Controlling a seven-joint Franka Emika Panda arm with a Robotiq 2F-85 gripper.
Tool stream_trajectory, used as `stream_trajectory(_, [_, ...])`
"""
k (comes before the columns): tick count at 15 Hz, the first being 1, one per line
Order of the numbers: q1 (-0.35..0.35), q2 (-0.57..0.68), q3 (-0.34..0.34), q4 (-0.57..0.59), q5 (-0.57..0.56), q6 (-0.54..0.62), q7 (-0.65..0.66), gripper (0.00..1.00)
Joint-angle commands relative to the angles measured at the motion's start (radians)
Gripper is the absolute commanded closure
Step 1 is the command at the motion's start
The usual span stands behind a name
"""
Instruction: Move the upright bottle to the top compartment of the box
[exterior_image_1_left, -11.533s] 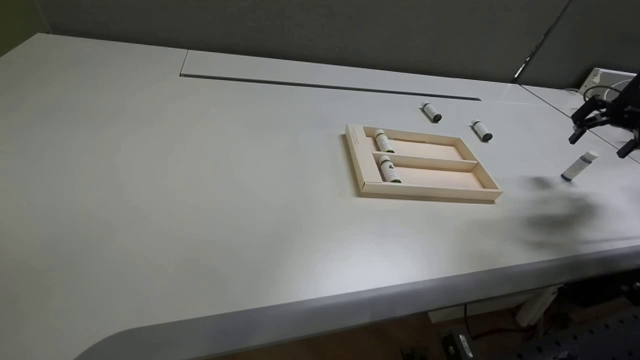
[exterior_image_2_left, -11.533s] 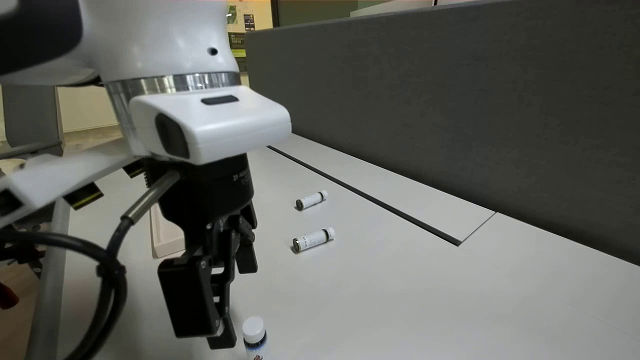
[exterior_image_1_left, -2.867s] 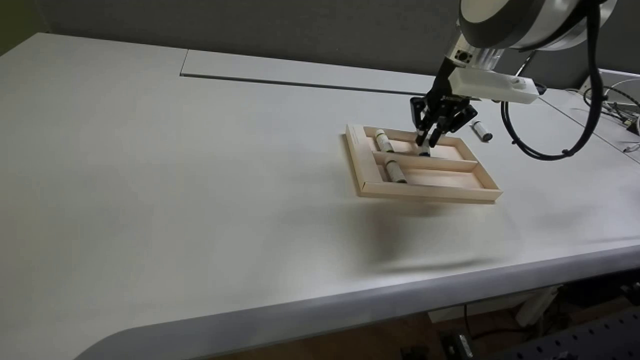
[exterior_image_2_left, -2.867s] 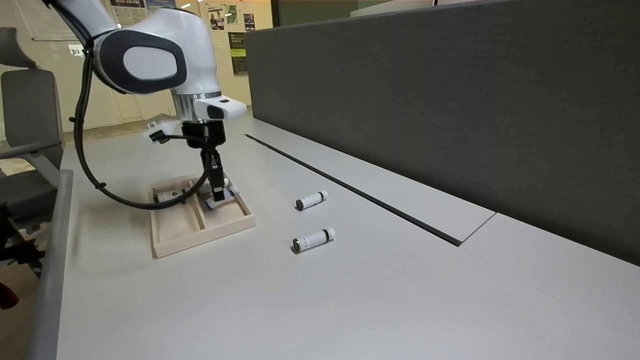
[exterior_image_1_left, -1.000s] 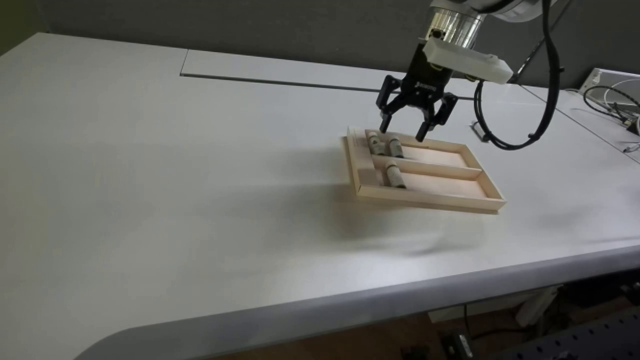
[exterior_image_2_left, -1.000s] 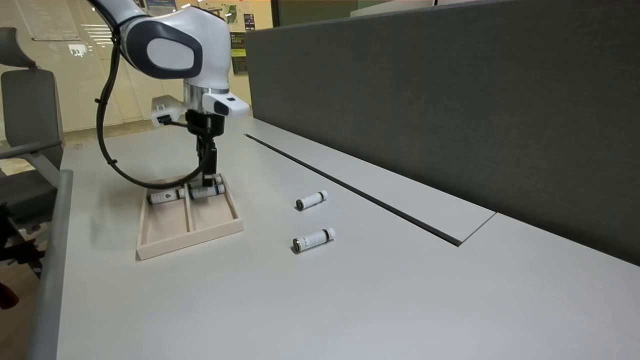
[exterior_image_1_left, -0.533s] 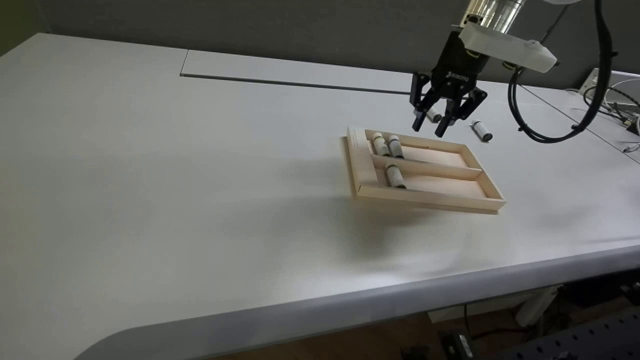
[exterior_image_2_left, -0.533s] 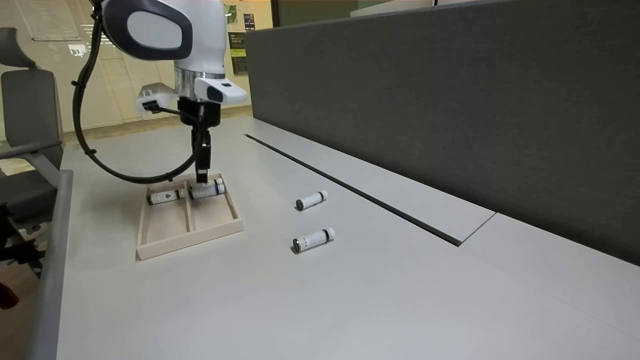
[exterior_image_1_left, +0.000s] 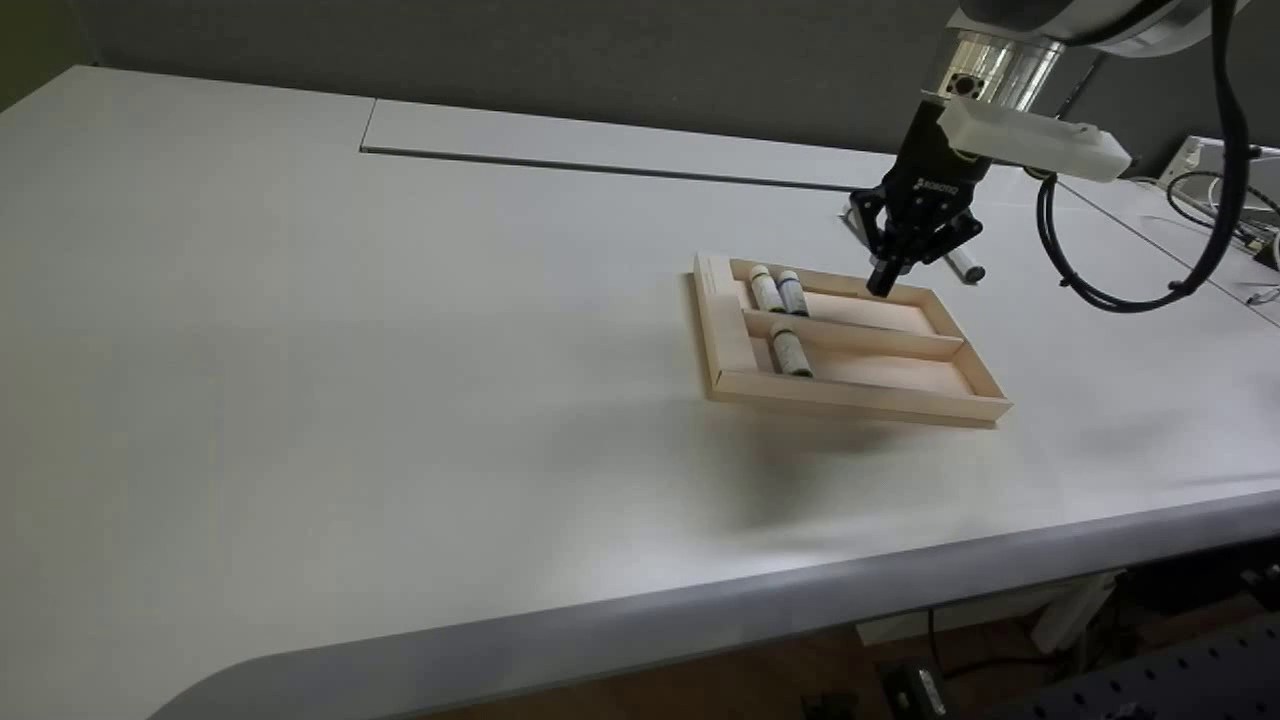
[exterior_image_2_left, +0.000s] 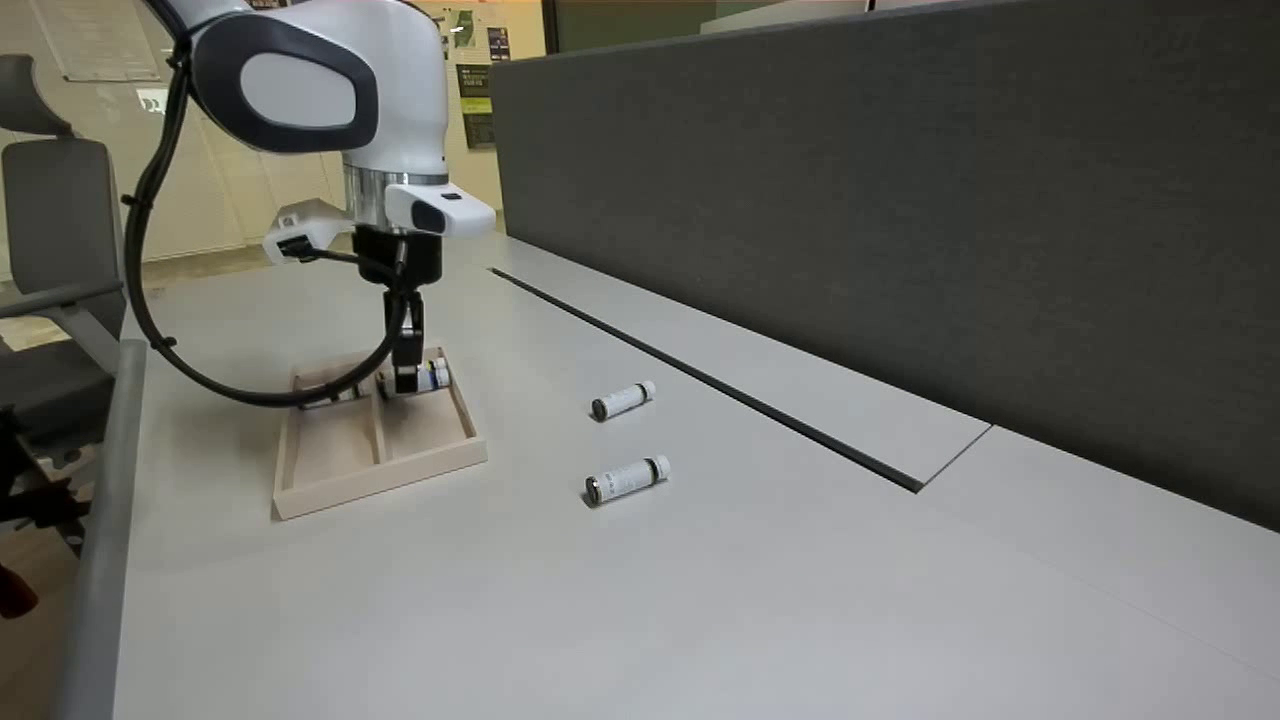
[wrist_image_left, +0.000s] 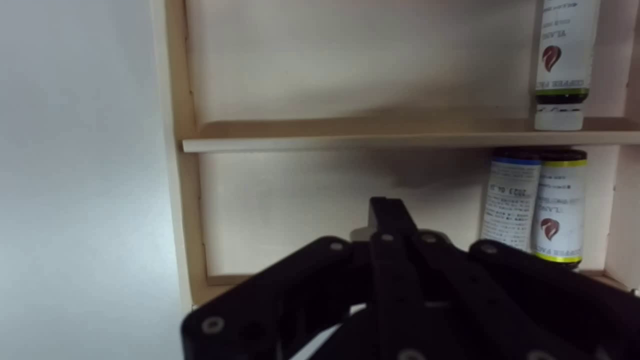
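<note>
Gripper (exterior_image_1_left: 882, 283): jaws narrow, fingers meeting at the tips. It points down over the top compartment (exterior_image_1_left: 850, 308) of the box (exterior_image_1_left: 724, 340); in the wrist view the fingertips (wrist_image_left: 386, 215) stand over bare wood, apart from the bottles. Height above the compartment floor is only a few centimetres.

Blue-banded bottle (exterior_image_1_left: 791, 293): located in the top compartment, lying on its side just beside the yellow-banded bottle (exterior_image_1_left: 765, 288), the two roughly parallel. Its dark base faces the divider (exterior_image_1_left: 850, 337); its cap faces the far wall (exterior_image_1_left: 825, 283) of the box — the wrist view hides the cap end behind the gripper.

Near compartment (exterior_image_1_left: 890, 372): one green-banded bottle (wrist_image_left: 562, 65) lies on its side at the same end of the box as the pair, white cap toward the divider.

Table (exterior_image_1_left: 400, 400): supports the box. Beyond the far wall, one loose bottle (exterior_image_2_left: 622, 400) and another loose bottle (exterior_image_2_left: 628, 480) lie on their sides, apart from each other and from the box. In an exterior view the gripper covers part of both.

Arm (exterior_image_2_left: 405, 100): white, reaching in above the box, with a black cable (exterior_image_1_left: 1237, 140) hanging in a loop. Behind the table stands a grey partition (exterior_image_2_left: 880, 200); a chair (exterior_image_2_left: 70, 210) stands in the background.
</note>
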Motion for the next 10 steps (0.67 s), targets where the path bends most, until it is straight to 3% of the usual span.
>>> stream_trajectory(1, [0.027, 0.02, -0.01, 0.004, -0.039, 0.032, 0.037, 1.0])
stream_trajectory(10, [0.091, 0.087, -0.007, 0.034, -0.067, 0.082, 0.055, 1.0])
